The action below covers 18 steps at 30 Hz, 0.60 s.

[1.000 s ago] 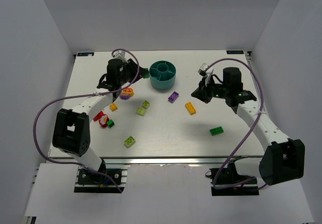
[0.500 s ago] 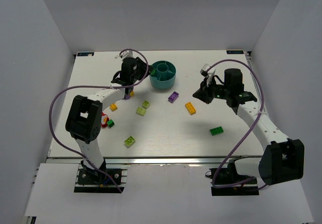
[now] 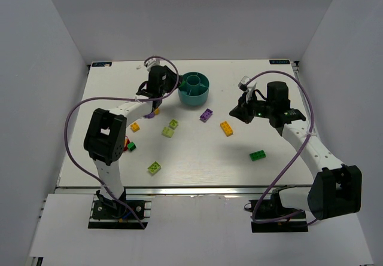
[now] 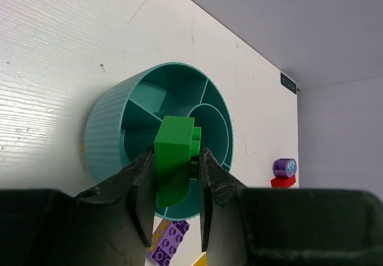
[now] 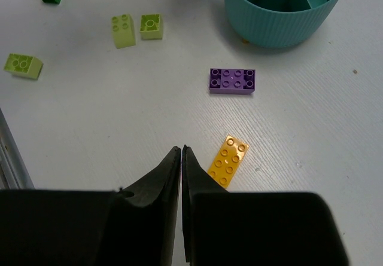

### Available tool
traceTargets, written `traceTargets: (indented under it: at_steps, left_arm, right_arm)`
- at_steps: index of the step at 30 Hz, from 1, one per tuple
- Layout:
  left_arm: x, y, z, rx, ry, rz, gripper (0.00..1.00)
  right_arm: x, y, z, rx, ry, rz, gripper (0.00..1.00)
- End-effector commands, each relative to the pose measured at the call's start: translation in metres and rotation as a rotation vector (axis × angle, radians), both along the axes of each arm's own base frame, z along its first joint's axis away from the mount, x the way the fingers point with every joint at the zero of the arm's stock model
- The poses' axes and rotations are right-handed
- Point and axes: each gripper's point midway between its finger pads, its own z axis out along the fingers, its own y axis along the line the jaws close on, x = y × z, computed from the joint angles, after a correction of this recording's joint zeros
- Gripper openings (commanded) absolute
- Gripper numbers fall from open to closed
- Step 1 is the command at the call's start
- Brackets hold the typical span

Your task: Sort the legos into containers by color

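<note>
White tabletop, boxed in by pale grey walls, held everything, and by my reading the sorting had barely begun. At upper centre of the overhead view stood the round teal plastic bowl point(image 3: 194, 88) with wedge compartments and a small central cup. The wedges that showed in the left wrist view held no brick (the part behind the fingers was hidden).

The left gripper point(image 4: 175, 182) was clamped on a bright green studded plastic brick point(image 4: 173, 149) at the middle of that view. It was at the bowl's near rim or just short of it; I could not tell which. A first drop looked close.

The rest lay loose on the table:
- a purple eight-stud brick point(image 3: 206, 115) just below the bowl
- an orange brick point(image 3: 226, 128) right of centre
- a dark green brick point(image 3: 258, 155) at lower right
- two lime green bricks point(image 3: 168, 132) side by side left of centre
- another lime brick point(image 3: 154, 167) at lower left
- a small orange brick point(image 3: 135, 127) and a small green brick point(image 3: 131, 146) at left

The right gripper point(image 5: 181, 152) hung with jaws together on nothing, just left of the orange brick in its own view.
</note>
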Motion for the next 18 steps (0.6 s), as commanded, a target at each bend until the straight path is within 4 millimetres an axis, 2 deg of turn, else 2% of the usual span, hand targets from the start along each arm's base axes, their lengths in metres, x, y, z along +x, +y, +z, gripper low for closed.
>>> traceTargets:
  at_steps: [1, 13, 15, 18]
  left_arm:
    - [0.007, -0.006, 0.017, -0.009, -0.032, 0.003, 0.32]
    - [0.013, -0.013, 0.0, 0.013, 0.008, -0.005, 0.46]
    - [0.014, -0.013, 0.001, 0.014, 0.007, -0.002, 0.54]
    - [0.015, -0.014, 0.007, 0.011, -0.004, -0.006, 0.58]
  right_arm:
    - [-0.001, 0.0, 0.01, 0.018, -0.042, 0.008, 0.09]
    - [-0.001, -0.002, 0.008, 0.013, -0.042, 0.003, 0.1]
    - [-0.001, -0.003, 0.009, 0.012, -0.044, 0.002, 0.1]
    - [-0.001, -0.003, 0.008, 0.011, -0.042, 0.005, 0.11]
